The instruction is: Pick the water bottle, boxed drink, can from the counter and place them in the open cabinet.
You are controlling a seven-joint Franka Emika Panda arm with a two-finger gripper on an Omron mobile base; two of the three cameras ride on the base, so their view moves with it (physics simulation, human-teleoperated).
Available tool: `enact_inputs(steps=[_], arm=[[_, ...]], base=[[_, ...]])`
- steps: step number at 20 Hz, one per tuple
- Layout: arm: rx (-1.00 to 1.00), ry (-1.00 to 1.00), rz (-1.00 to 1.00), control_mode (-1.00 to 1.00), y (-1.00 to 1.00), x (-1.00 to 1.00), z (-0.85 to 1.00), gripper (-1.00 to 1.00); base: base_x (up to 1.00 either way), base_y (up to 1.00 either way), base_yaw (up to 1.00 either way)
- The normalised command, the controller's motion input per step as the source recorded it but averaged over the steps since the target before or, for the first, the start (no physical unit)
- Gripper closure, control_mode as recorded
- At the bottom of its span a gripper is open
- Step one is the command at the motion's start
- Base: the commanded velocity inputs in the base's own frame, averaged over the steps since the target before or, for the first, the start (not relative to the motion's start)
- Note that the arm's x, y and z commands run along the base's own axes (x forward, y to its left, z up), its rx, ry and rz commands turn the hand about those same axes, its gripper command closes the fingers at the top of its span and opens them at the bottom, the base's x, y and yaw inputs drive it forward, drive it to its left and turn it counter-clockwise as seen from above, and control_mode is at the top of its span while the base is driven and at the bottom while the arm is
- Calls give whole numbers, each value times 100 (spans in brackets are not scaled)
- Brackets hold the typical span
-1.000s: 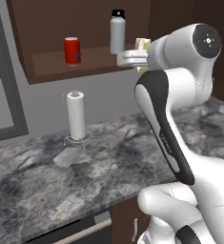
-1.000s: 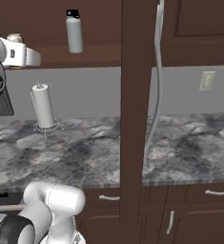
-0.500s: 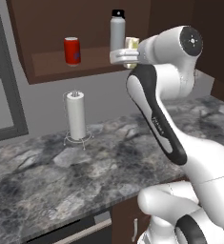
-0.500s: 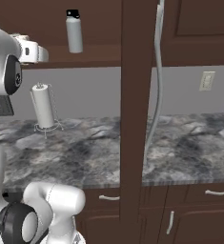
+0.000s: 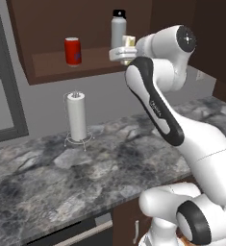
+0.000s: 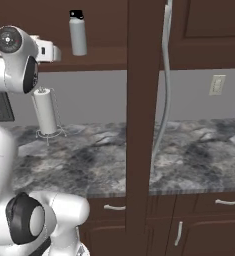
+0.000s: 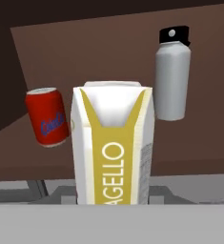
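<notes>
My gripper [image 5: 125, 52] is shut on the boxed drink [image 5: 130, 41], a cream carton with a yellow stripe, held upright at the front of the open cabinet [image 5: 47, 65]. In the hand view the boxed drink [image 7: 113, 152] stands in the middle with the fingertips showing low on either side. On the shelf behind it stand the red can [image 7: 47, 123] on the left and the water bottle [image 7: 173, 78] on the right. From the left base the can [image 5: 72, 51] is well left of the gripper and the water bottle [image 5: 118, 30] is just beside it. The water bottle [image 6: 78, 34] also shows from the right base.
A white paper towel roll [image 5: 77, 116] on a wire stand sits on the grey marbled counter [image 5: 95, 168] below the shelf. A long grey handle runs down the right side of a dark wooden post. A wall outlet [image 6: 217, 84] is at the far right.
The arm has swung the boxed drink to the left and in toward the shelf, close beside the water bottle. Can and bottle have stayed put.
</notes>
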Motion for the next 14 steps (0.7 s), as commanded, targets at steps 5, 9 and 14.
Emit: enact_inputs(steps=[5, 9, 14], arm=[[0, 0, 0, -100, 3, 43, 0, 100], [0, 0, 0, -100, 19, 21, -1, 100], [0, 0, 0, -100, 18, 23, -9, 100]], base=[[0, 0, 0], [0, 0, 0], [0, 0, 0]])
